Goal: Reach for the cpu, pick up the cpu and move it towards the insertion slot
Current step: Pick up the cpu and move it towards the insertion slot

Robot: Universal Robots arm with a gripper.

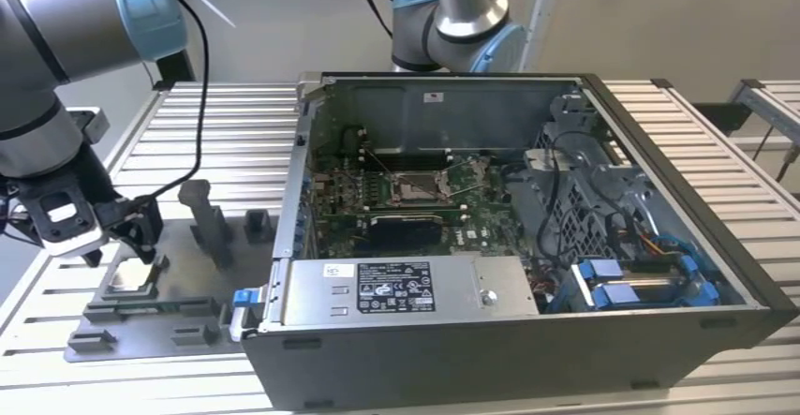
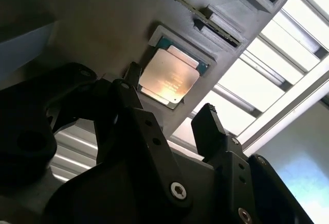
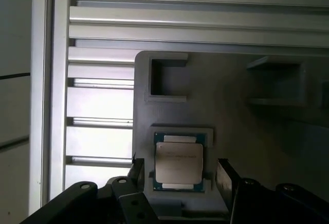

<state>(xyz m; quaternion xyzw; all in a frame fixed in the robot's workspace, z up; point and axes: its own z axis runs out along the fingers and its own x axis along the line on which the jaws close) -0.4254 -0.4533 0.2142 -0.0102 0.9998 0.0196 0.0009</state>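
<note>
- Currently, I see the gripper (image 1: 122, 246) hanging over the grey fixture (image 3: 226, 111), its fingers (image 3: 224, 170) spread wide and pinching nothing.
- The cpu (image 3: 178, 164) lies flat in a square recess near one edge of the fixture, pale face up, with a finger on either side of it and a gap to each.
- The cpu is nearly square. Its slightly longer axis points toward the fixture's neighbouring empty recess (image 3: 167, 80), across the line joining the two fingers.
- In both wrist views I can read the cpu's seating and the finger gaps.
- The exterior view adds the open computer case (image 1: 500, 359) just beside the fixture. The insertion slot (image 1: 418, 186) sits inside the case on the green circuit board (image 1: 337, 200), well apart from the fixture.
</note>
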